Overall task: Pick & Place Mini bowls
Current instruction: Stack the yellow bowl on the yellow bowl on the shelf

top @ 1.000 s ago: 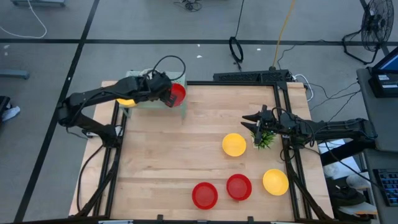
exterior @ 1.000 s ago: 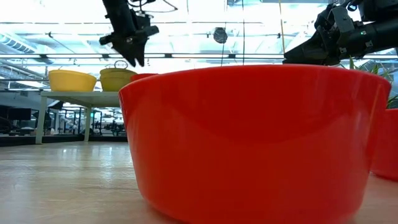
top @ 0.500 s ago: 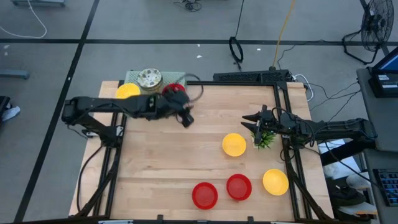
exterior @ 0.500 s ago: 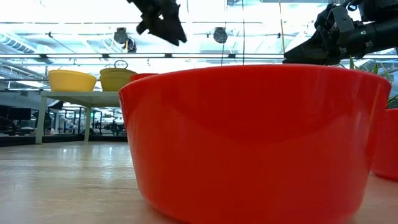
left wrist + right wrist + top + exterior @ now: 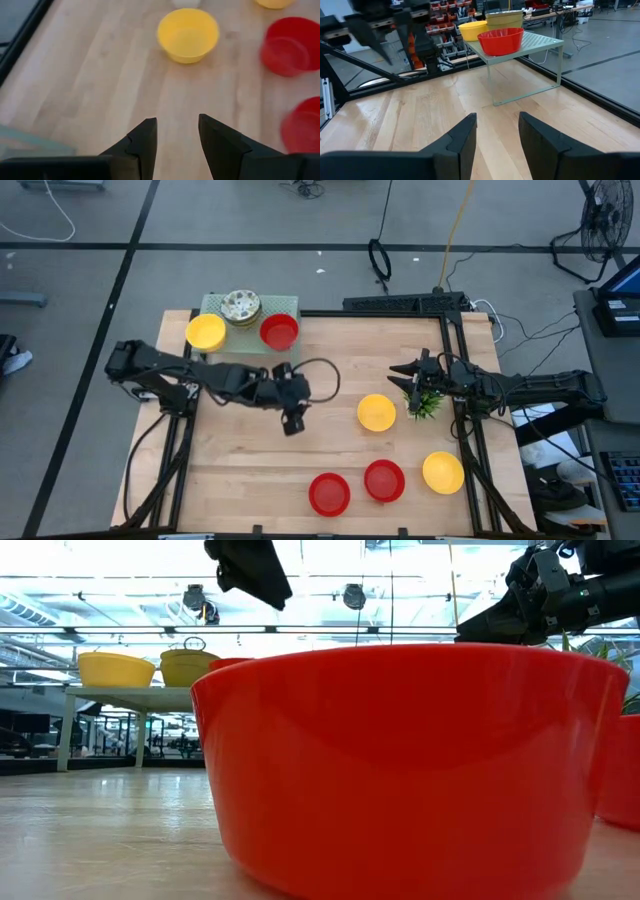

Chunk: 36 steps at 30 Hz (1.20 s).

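Mini bowls: our empty left claw (image 5: 292,423), fingers parted, hovers at nine o'clock from a plain yellow bowl (image 5: 377,412) on the wooden counter (image 5: 240,465).

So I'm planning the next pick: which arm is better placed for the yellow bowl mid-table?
Probably left: its open gripper faces that yellow bowl. The right gripper waits beside it, facing across the table.

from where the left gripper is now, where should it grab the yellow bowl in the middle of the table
Probably by the rim. The plain yellow round bowl sits upright and open on the wooden table, clear of the red ones. The open left gripper could come straight down, one finger inside and one outside the thin wall nearest it.
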Available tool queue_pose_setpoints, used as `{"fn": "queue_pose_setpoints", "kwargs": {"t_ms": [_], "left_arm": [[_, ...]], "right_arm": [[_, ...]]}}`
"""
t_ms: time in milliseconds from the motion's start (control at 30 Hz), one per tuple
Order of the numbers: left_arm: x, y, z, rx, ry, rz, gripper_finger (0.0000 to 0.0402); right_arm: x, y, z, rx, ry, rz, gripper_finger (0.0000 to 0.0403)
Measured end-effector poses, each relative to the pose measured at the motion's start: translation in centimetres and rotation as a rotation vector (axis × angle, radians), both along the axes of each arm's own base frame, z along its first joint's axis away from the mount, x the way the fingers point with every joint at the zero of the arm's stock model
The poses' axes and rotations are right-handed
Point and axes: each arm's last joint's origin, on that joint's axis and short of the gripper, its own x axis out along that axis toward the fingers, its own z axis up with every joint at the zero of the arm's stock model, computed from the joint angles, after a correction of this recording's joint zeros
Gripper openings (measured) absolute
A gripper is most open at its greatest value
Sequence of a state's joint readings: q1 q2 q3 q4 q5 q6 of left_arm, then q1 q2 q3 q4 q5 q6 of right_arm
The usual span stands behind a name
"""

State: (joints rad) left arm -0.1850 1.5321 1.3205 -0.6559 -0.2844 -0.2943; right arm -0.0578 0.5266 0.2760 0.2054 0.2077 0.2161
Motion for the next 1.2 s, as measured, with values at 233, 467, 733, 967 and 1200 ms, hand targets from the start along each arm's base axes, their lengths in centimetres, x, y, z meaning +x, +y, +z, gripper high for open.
{"fn": "queue_pose_setpoints", "kwargs": {"t_ms": [233, 467, 733, 967, 1200], "left_arm": [[-0.4, -2.5, 0.2, -0.036, -0.032, -0.044, 0.0150], [-0.7, -3.8, 0.2, -0.047, -0.032, -0.075, 0.0150], [-0.8, -4.1, 0.2, -0.067, -0.025, -0.105, 0.0150], [-0.7, -3.9, 0.2, -0.036, -0.022, -0.125, 0.0150], [-0.6, -3.5, 0.2, -0.039, -0.023, -0.104, 0.0150]], "right_arm": [[0.0, 0.0, 0.0, 0.000, 0.000, 0.000, 0.0137], [0.0, 0.0, 0.5, -0.003, -0.048, -0.001, 0.0137], [0.0, 0.0, 2.2, 0.029, -0.238, -0.001, 0.0137], [0.1, -0.2, 2.8, 0.080, -0.316, -0.030, 0.0137], [1.9, -0.3, 2.1, 0.153, -0.172, 0.005, 0.0155]]}}
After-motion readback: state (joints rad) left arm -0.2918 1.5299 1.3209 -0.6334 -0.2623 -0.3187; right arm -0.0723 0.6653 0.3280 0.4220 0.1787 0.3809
